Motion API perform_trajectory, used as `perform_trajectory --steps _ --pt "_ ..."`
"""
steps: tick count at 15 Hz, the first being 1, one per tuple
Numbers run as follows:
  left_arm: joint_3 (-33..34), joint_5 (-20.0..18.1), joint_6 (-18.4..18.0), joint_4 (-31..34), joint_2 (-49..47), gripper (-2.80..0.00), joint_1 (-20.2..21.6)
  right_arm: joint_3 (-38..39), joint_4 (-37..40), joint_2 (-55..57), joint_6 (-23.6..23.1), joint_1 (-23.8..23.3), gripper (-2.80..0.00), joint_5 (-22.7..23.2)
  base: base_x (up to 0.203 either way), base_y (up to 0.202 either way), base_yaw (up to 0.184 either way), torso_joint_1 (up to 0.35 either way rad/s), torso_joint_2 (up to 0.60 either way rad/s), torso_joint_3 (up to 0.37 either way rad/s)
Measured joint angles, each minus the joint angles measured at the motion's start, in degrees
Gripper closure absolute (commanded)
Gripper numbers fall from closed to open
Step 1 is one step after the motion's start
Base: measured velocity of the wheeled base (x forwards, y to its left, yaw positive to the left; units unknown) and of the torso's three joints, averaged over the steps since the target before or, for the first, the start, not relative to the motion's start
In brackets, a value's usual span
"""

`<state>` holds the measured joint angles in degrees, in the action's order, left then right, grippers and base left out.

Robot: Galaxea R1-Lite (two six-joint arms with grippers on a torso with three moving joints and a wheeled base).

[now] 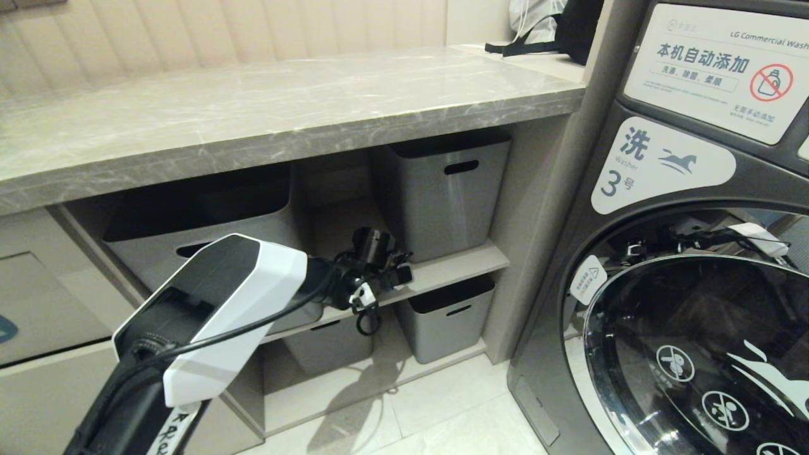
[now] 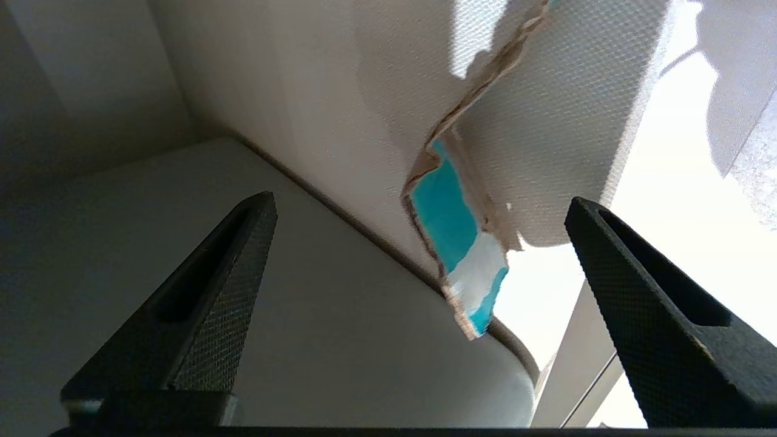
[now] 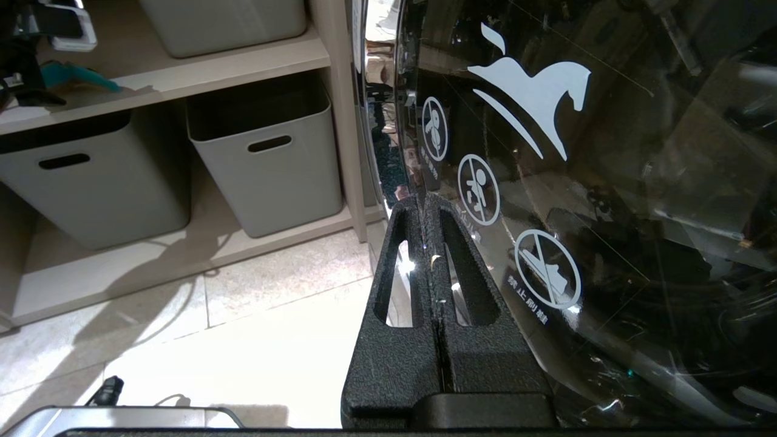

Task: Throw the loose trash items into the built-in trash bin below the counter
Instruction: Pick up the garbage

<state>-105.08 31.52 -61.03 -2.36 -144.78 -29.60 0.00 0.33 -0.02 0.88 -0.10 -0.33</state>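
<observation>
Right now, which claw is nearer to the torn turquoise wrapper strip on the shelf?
The left. The left claw is open, with the wrapper strip just ahead between its fingers. The right claw is shut, down beside the washing machine door.

A grey marble counter (image 1: 265, 107) runs across the upper half of the head view, with a dark bag (image 1: 556, 28) resting at its far upper-right end. Below it sits a beige shelf unit — the upper shelf (image 1: 442, 268) carries two grey tubs, a wide one (image 1: 189, 234) at left of centre and a taller one (image 1: 442, 189) right of centre. In the right wrist view a teal scrap (image 3: 79, 76) lies on that shelf board, upper left of the frame. The bottom board (image 1: 354, 385) holds two more tubs (image 1: 449, 316) — beyond it, pale floor tiles (image 1: 442, 417) fill the lower middle.
</observation>
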Motion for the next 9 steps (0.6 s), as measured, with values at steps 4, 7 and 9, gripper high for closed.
perform_trajectory --steps 4,7,9 --pt "-0.05 0.0 0.0 -0.05 -0.29 0.0 0.06 0.0 0.0 0.0 0.0 0.0 0.0 -0.02 0.0 0.0 0.0 0.0 0.0 0.0" --pt "-0.05 0.09 0.0 -0.06 -0.59 0.0 0.09 0.0 0.0 0.0 0.0 0.0 0.0 0.0 0.0 0.0 0.0 0.0 0.0 0.0" --pt "0.01 0.08 -0.02 -0.08 -0.71 0.0 0.09 0.0 -0.01 0.0 0.0 0.0 0.0 0.0 0.0 0.0 0.0 0.0 0.0 0.0"
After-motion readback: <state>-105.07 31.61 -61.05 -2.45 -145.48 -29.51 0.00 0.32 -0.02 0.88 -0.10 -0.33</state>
